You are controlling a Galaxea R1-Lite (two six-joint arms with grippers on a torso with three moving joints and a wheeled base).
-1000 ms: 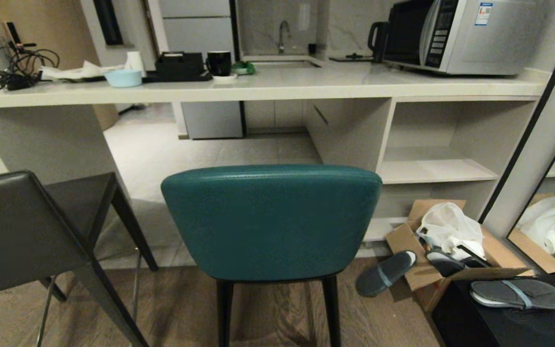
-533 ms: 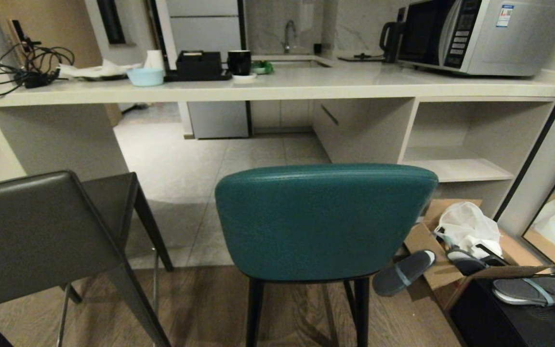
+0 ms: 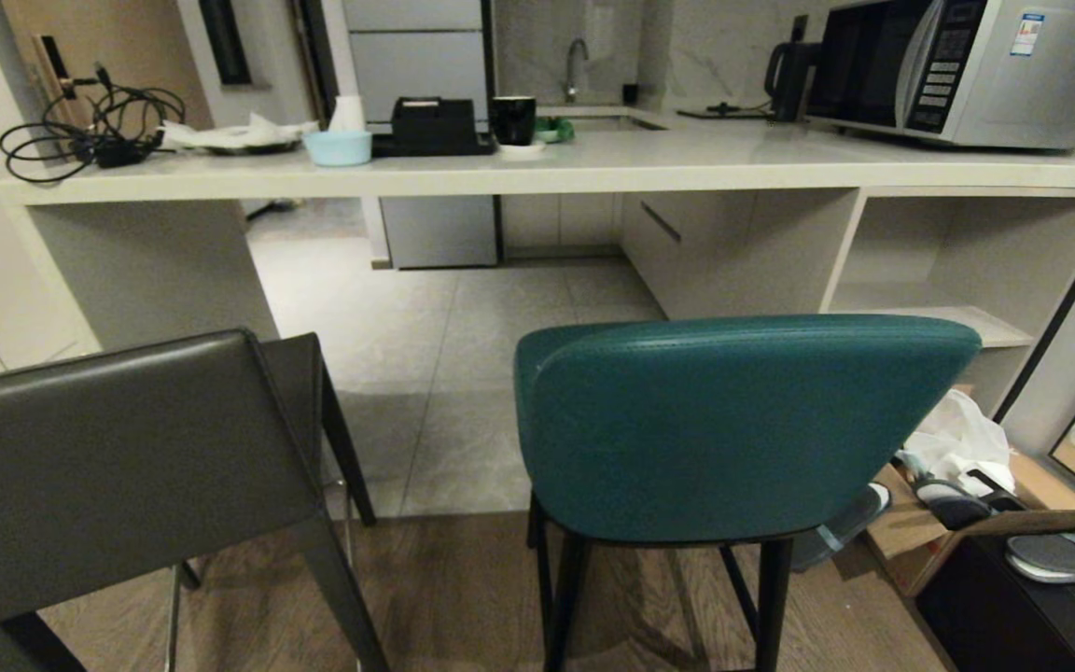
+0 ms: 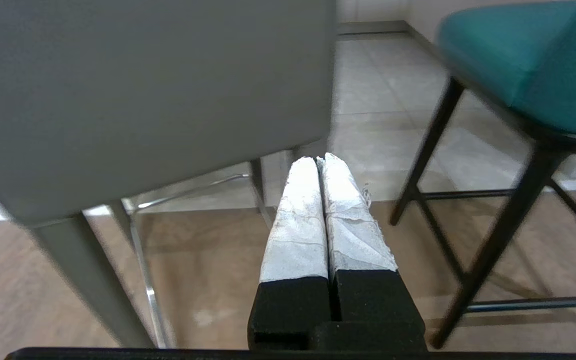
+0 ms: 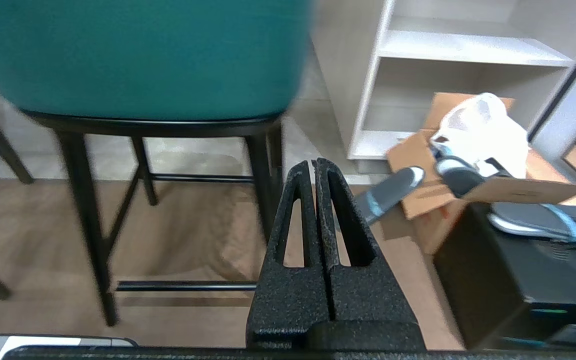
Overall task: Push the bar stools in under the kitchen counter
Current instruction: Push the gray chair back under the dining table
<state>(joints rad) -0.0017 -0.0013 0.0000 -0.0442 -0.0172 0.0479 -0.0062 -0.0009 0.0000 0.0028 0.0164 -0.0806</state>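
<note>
Both stools stand out on the wood floor, short of the table (image 3: 537,173). Grey stool (image 3: 118,467) left, teal stool (image 3: 743,420) centre-right, a gap between them. Left gripper (image 4: 325,165) and right gripper (image 5: 315,167): fingers closed, empty, low behind the backs. Judgement: push square on each backrest, straight ahead. Tiled bay under the table lies open; shelf unit (image 3: 948,271) and cardboard box (image 3: 911,532) crowd the teal stool's right.
</note>
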